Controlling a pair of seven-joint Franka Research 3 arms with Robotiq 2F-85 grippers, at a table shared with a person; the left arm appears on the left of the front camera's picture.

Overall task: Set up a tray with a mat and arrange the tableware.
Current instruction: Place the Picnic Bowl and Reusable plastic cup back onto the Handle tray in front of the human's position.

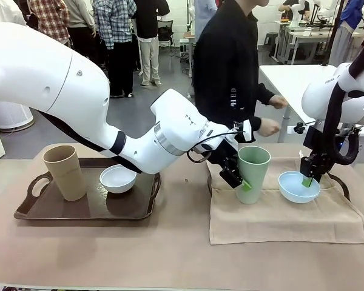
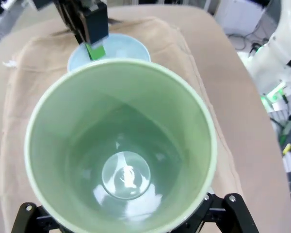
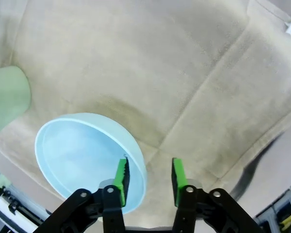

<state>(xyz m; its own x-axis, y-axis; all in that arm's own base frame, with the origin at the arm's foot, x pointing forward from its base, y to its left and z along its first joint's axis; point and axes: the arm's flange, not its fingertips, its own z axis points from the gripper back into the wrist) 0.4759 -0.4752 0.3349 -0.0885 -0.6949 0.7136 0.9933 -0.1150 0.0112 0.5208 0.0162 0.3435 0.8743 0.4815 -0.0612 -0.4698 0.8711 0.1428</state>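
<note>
A beige mat (image 1: 279,221) covers a tray whose dark handle (image 1: 344,185) shows at the right. On the mat stand the pale green cup (image 1: 253,173) and the light blue bowl (image 1: 298,187). My left gripper (image 1: 242,182) is open, its fingers (image 2: 26,216) wide on either side of the upright green cup (image 2: 121,145). My right gripper (image 3: 149,174) is open, and its green pads straddle the blue bowl's (image 3: 82,155) right rim with a gap between them. The tan cup (image 1: 65,173) and the white bowl (image 1: 117,179) sit on a dark brown tray (image 1: 30,212) at the left.
A person in black stands behind the table's far edge, hands (image 1: 270,127) held above it near the green cup. My left arm reaches across the middle of the table. Bare tabletop (image 1: 170,260) runs along the front.
</note>
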